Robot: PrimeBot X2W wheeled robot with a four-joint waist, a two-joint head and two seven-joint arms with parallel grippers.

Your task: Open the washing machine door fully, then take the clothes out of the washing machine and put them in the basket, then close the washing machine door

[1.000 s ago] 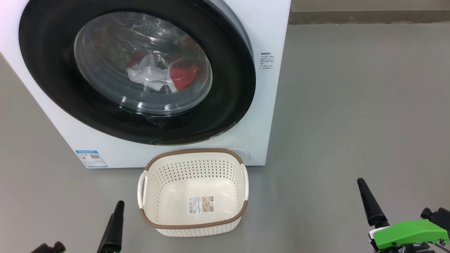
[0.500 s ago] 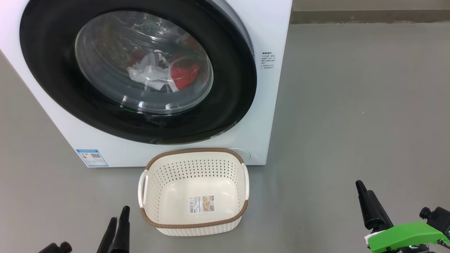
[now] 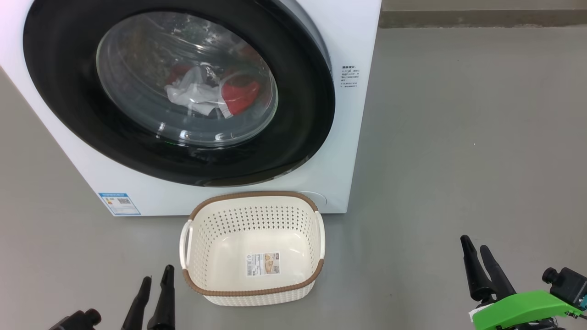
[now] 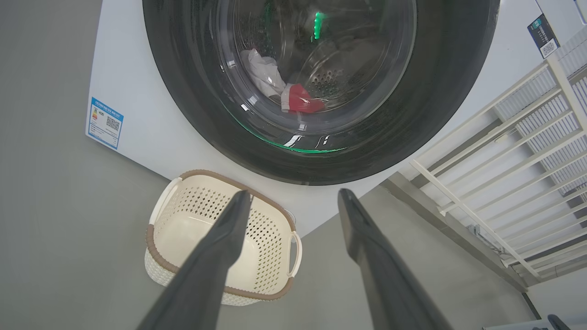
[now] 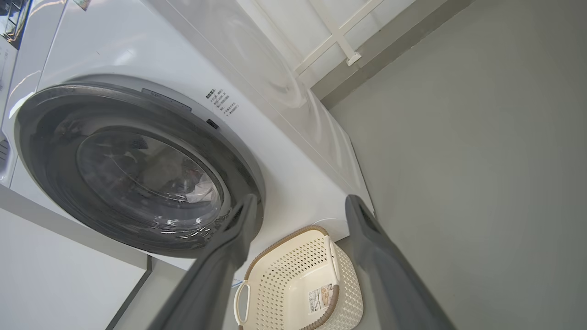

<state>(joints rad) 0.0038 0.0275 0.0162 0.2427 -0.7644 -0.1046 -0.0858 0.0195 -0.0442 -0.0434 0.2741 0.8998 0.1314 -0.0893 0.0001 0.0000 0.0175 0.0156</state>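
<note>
Red & white clothes (image 3: 215, 94) lie inside, behind the shut washing machine door (image 3: 82, 114). We see the basket (image 3: 252, 196) on the floor (image 3: 458, 137), just in front of the washing machine (image 3: 339, 151). L gripper (image 3: 157, 273) & R gripper (image 3: 474, 243) hang low either side, jaws wide, nothing held.

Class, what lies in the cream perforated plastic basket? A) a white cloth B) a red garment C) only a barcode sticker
C: the cream perforated plastic basket has a bare bottom but for the barcode sticker; the red and white clothes sit behind the black-rimmed round door.
</note>
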